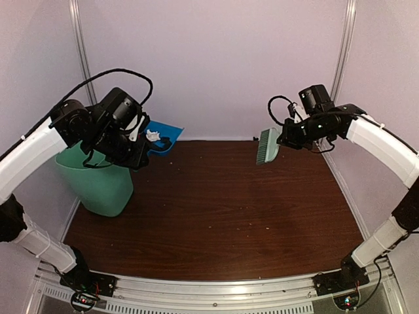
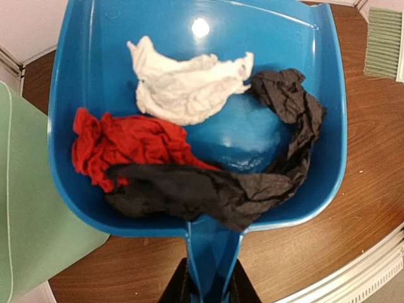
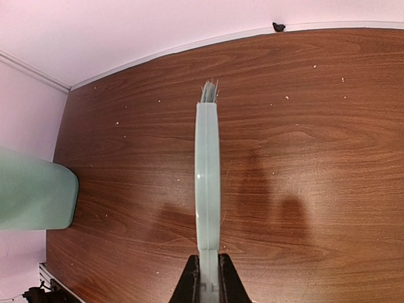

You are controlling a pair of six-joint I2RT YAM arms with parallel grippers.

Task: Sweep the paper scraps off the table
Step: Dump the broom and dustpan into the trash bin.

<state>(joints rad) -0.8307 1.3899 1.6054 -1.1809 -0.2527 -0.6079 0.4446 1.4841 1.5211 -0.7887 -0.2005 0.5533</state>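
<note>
Only the left wrist view lets us read the paper scraps (image 2: pixel 186 85): a crumpled white one, a wrinkled red one (image 2: pixel 120 148) and a long twisted black one (image 2: pixel 221 189). All three lie in the glossy blue plastic dustpan (image 2: pixel 208 38). In the top view we make out just a white fleck and a black one in the pan, the rest being hidden behind the left arm. The left fingers (image 2: pixel 178 290) are closed tight on the pan's narrow handle, one on each side, and the bottom edge of the view cuts them off. The mint-green bin (image 1: pixel 98 183) stands at the left side of the surface (image 1: pixel 216 209), and the pan is held up near its far rim. In the wrist view the bin's smooth wall sits just under the pan's left edge.

The right wrist view shows the pale green brush (image 3: pixel 207 177) edge-on, a slim bar with a tuft of bristles at its far end. The right fingers (image 3: pixel 186 284) are pressed shut on its handle. The top view and the left wrist view show its ribbed bristle face, held in the air above the far right of the surface. The dark wood-grain top carries tiny pale specks (image 3: pixel 286 98), too small for us to identify.
</note>
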